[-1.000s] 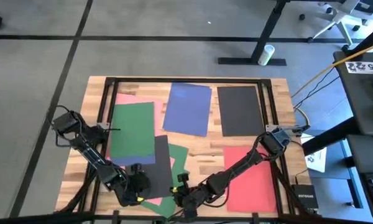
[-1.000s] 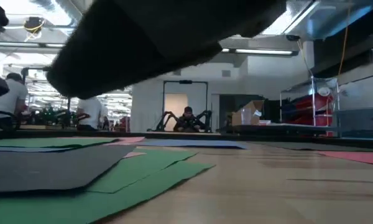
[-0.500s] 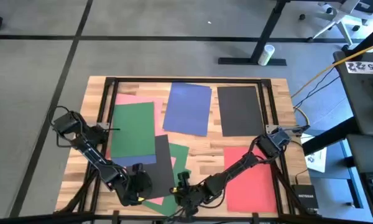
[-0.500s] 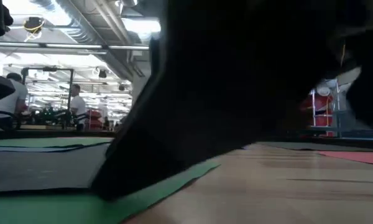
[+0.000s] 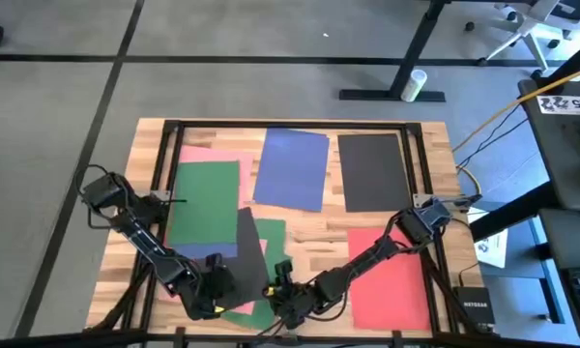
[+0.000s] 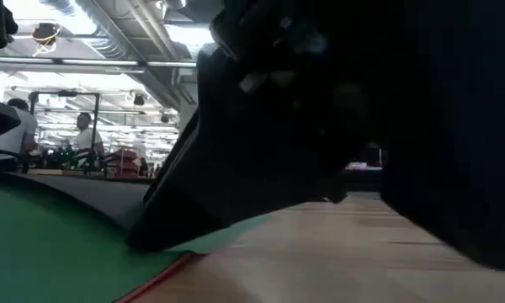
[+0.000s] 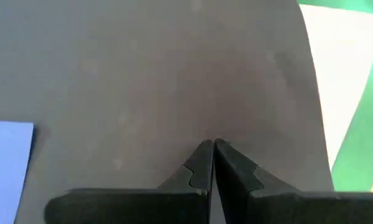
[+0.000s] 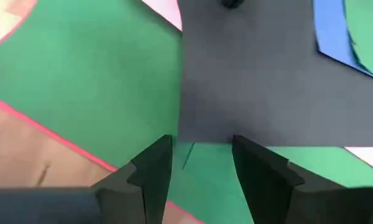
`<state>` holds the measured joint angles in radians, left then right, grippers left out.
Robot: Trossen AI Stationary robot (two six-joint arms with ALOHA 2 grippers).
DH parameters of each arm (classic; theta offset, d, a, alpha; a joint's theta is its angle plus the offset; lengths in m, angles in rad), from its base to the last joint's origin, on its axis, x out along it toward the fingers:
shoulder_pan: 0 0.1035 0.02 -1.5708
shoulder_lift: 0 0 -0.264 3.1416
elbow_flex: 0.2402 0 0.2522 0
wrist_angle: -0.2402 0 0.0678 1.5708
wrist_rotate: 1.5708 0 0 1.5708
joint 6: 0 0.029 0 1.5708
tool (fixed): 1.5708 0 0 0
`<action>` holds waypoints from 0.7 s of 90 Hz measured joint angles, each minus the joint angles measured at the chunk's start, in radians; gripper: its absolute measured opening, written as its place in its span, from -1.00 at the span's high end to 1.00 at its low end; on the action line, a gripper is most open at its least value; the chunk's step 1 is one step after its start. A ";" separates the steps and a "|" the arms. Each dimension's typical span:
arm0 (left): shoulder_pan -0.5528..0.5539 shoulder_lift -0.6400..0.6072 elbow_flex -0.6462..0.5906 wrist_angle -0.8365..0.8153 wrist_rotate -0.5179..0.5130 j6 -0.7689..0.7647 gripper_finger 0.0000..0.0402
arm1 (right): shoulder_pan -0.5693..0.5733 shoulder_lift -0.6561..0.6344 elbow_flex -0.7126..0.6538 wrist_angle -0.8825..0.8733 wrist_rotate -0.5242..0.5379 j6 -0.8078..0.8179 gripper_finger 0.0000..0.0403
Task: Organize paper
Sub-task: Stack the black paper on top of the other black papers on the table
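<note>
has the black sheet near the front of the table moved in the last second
Yes. The black sheet in the left gripper has narrowed and tilted, uncovering more of the green paper beside it.

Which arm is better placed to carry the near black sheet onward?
Left. The left gripper is pinched shut on the thin black paper sheet; the right gripper is open over green paper, holding nothing.

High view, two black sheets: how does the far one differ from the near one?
The far black sheet lies alone on the bare table; the near black sheet overlaps a green sheet. The far one sits square to the table's edges; the near one is slanted. Nothing touches the far one; the left tool is shut on the near one, the right tool open beside it. Both are plain black paper.
</note>
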<state>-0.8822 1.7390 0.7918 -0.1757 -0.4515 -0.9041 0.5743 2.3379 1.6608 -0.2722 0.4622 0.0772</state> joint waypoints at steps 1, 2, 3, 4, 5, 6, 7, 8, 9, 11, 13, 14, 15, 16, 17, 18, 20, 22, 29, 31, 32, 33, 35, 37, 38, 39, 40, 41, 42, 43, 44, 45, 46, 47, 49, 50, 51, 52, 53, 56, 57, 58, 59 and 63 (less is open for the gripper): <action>0.000 0.000 0.000 0.000 0.000 0.000 1.00 | 0.000 0.000 0.000 0.001 0.002 0.000 0.20; 0.000 0.000 0.000 0.000 0.000 0.000 1.00 | 0.000 0.000 0.000 0.003 0.004 0.000 0.20; 0.000 0.000 0.000 0.000 0.000 0.000 1.00 | 0.001 0.001 0.000 0.006 0.007 -0.001 0.20; 0.000 0.000 0.000 0.000 0.000 0.000 1.00 | 0.001 0.001 -0.001 0.009 0.008 -0.003 0.20; 0.000 0.000 0.000 0.000 0.000 0.000 1.00 | 0.001 0.001 -0.001 0.012 0.009 -0.004 0.20; 0.000 0.000 0.000 0.000 0.000 -0.001 1.00 | 0.001 0.001 -0.001 0.015 0.009 -0.006 0.20; 0.000 0.000 0.000 0.000 0.000 -0.001 1.00 | 0.001 0.001 -0.001 0.018 0.009 -0.007 0.20; 0.000 0.000 0.000 0.000 0.000 -0.001 1.00 | 0.001 0.001 -0.001 0.021 0.009 -0.007 0.20; 0.000 0.000 0.000 0.000 0.000 0.000 1.00 | 0.001 0.001 -0.001 0.024 0.009 -0.008 0.20; 0.000 0.000 0.000 0.000 0.000 0.000 1.00 | 0.000 0.002 -0.001 0.029 0.009 -0.008 0.20; 0.000 0.000 0.000 0.000 0.000 0.000 1.00 | 0.000 0.002 0.002 0.028 0.009 -0.008 0.20; 0.000 0.000 0.000 0.000 0.000 0.000 1.00 | 0.000 0.002 0.005 0.026 0.009 -0.008 0.20; 0.000 0.000 0.000 0.000 0.000 -0.001 1.00 | 0.000 0.003 0.007 0.026 0.009 -0.008 0.20; -0.001 0.000 0.000 0.000 0.000 -0.001 1.00 | 0.000 0.003 0.009 0.027 0.009 -0.008 0.20; -0.001 0.000 0.000 0.000 0.000 -0.001 1.00 | 0.000 0.003 0.011 0.028 0.009 -0.008 0.20; -0.001 0.000 0.000 0.000 0.000 -0.001 1.00 | 0.000 0.003 0.012 0.029 0.008 -0.008 0.20; -0.001 0.000 0.000 0.000 0.000 -0.001 1.00 | 0.000 0.003 0.015 0.032 0.006 -0.008 0.20; -0.001 0.000 0.000 0.000 0.000 -0.001 1.00 | 0.000 0.003 0.019 0.033 0.005 -0.008 0.20; -0.002 0.000 0.000 0.001 0.000 -0.001 1.00 | 0.001 0.003 0.039 0.031 0.000 -0.007 0.20; -0.002 0.000 0.000 0.001 0.000 -0.001 1.00 | 0.002 0.003 0.046 0.031 -0.001 -0.007 0.20; -0.002 0.000 0.000 0.001 0.000 -0.001 1.00 | 0.003 0.003 0.049 0.031 -0.001 -0.007 0.20; -0.002 0.000 0.000 0.001 0.000 -0.001 1.00 | 0.004 0.003 0.053 0.031 -0.001 -0.007 0.20; -0.002 0.000 0.000 0.001 0.000 -0.001 1.00 | 0.006 0.003 0.059 0.033 -0.001 -0.007 0.20; -0.002 0.000 0.000 0.001 0.000 -0.001 1.00 | 0.008 0.003 0.064 0.035 0.000 -0.007 0.20; -0.002 0.000 0.000 0.001 0.000 -0.001 1.00 | 0.008 0.003 0.066 0.036 0.000 -0.007 0.20; -0.002 0.000 0.000 0.001 0.000 -0.001 1.00 | 0.008 0.003 0.069 0.036 0.000 -0.007 0.20; -0.002 0.000 0.000 0.001 0.000 -0.001 1.00 | 0.008 0.003 0.070 0.037 0.001 -0.008 0.20; -0.002 0.000 0.000 0.001 0.000 -0.001 1.00 | 0.008 0.003 0.071 0.037 0.001 -0.009 0.20; -0.002 0.000 0.000 0.001 0.000 -0.002 1.00 | 0.008 0.003 0.072 0.036 0.001 -0.010 0.20; -0.002 0.000 0.000 0.001 0.000 -0.002 1.00 | 0.008 0.003 0.073 0.035 0.002 -0.012 0.20; -0.002 0.000 0.000 0.001 0.000 -0.002 1.00 | 0.008 0.003 0.074 0.035 0.002 -0.012 0.20; -0.002 0.000 0.000 0.001 0.000 -0.002 1.00 | 0.008 0.003 0.075 0.035 0.001 -0.013 0.20; -0.002 0.000 0.000 0.001 0.000 -0.002 1.00 | 0.008 0.003 0.075 0.035 0.001 -0.013 0.20; -0.002 0.000 0.000 0.001 0.000 -0.002 1.00 | 0.008 0.003 0.075 0.035 0.001 -0.013 0.20; -0.002 0.000 0.000 0.001 0.000 -0.002 1.00 | 0.008 0.003 0.075 0.033 0.001 -0.014 0.20; -0.002 0.000 0.000 0.001 0.000 -0.002 1.00 | 0.008 0.003 0.075 0.033 0.001 -0.014 0.20; -0.002 0.000 0.000 0.001 0.000 -0.002 1.00 | 0.008 0.003 0.075 0.032 0.001 -0.015 0.20; -0.002 0.000 0.000 0.001 0.000 -0.002 1.00 | 0.008 0.003 0.075 0.032 0.001 -0.015 0.20; -0.002 0.000 0.000 0.001 0.000 -0.001 1.00 | 0.008 0.003 0.075 0.033 0.001 -0.015 0.20; -0.002 0.000 0.000 0.001 0.000 -0.002 1.00 | 0.008 0.003 0.076 0.033 0.005 -0.015 0.20; -0.002 0.000 0.000 0.001 0.000 -0.002 1.00 | 0.008 0.003 0.076 0.033 0.008 -0.015 0.20; -0.002 0.000 0.000 0.001 0.000 -0.003 1.00 | 0.008 0.003 0.076 0.034 0.010 -0.015 0.20; -0.002 0.000 0.000 0.001 0.000 -0.003 1.00 | 0.008 0.003 0.076 0.034 0.013 -0.015 0.20; -0.002 0.000 0.000 0.001 0.000 -0.004 1.00 | 0.008 0.003 0.076 0.034 0.029 -0.016 0.20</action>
<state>-0.8837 1.7390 0.7921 -0.1745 -0.4511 -0.9077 0.5819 2.3405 1.7370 -0.2377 0.4915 0.0611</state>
